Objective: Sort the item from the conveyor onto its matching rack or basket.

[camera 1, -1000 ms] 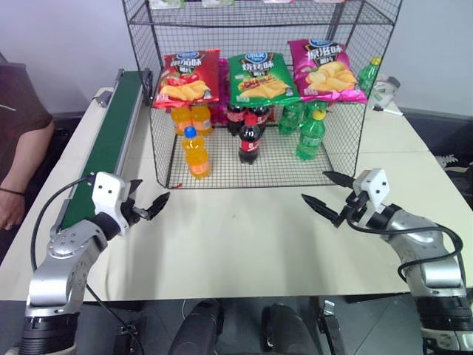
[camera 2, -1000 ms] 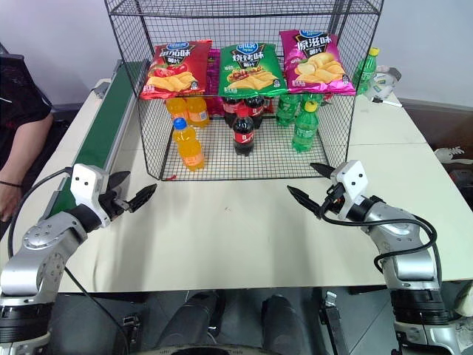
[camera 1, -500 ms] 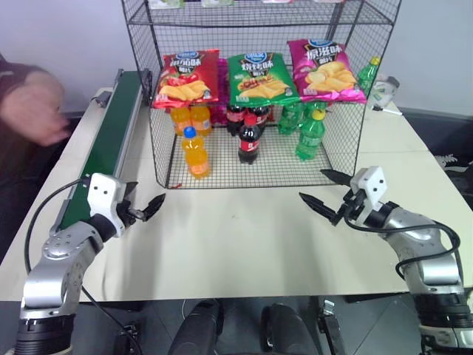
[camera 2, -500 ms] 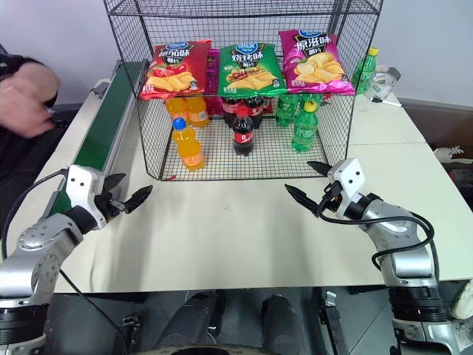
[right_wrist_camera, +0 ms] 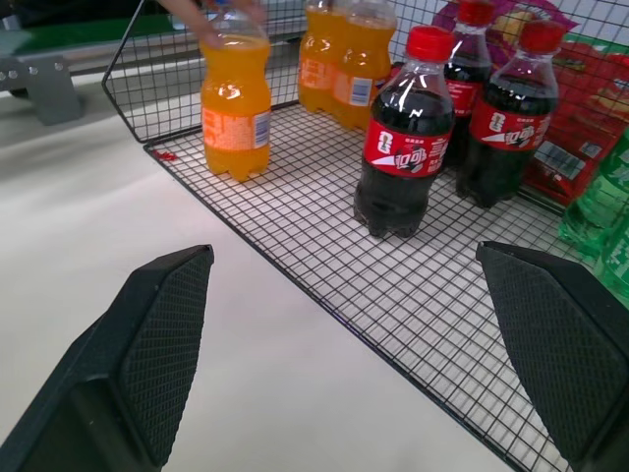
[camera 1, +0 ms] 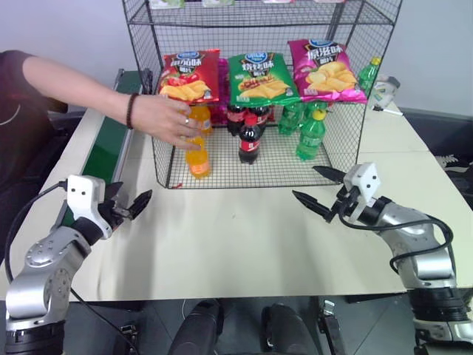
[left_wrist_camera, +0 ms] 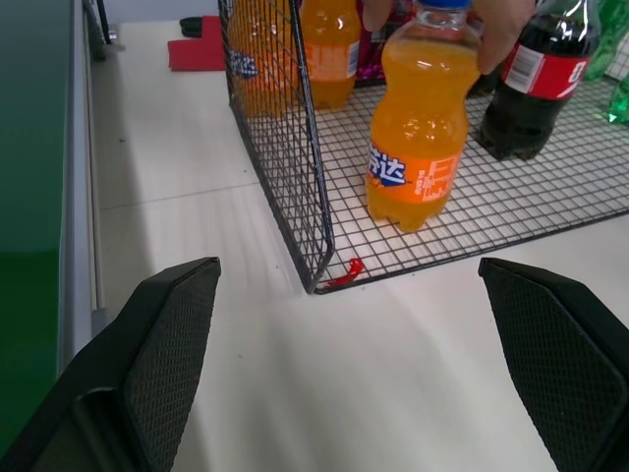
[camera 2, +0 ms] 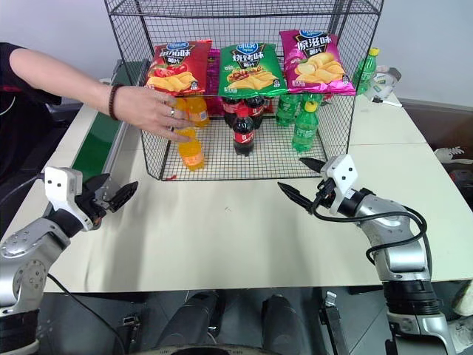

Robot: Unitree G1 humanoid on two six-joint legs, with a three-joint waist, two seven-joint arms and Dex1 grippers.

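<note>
I saw the rack (camera 1: 259, 89) at 12 o'clock on the table (camera 1: 236, 244) | conveyor (camera 1: 111, 133) at 10 | a person's hand (camera 1: 166, 118) gripped the orange soda bottle (camera 1: 196, 155) on the rack's bottom tier | left gripper (camera 1: 127, 205) at 8, fingers apart, empty | right gripper (camera 1: 319, 191) at 4, spread, empty

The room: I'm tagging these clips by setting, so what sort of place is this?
Probably a lab mock-up of a shop sorting station: a conveyor on a table beside a wire rack stocked with crisp bags and soda bottles.
</note>
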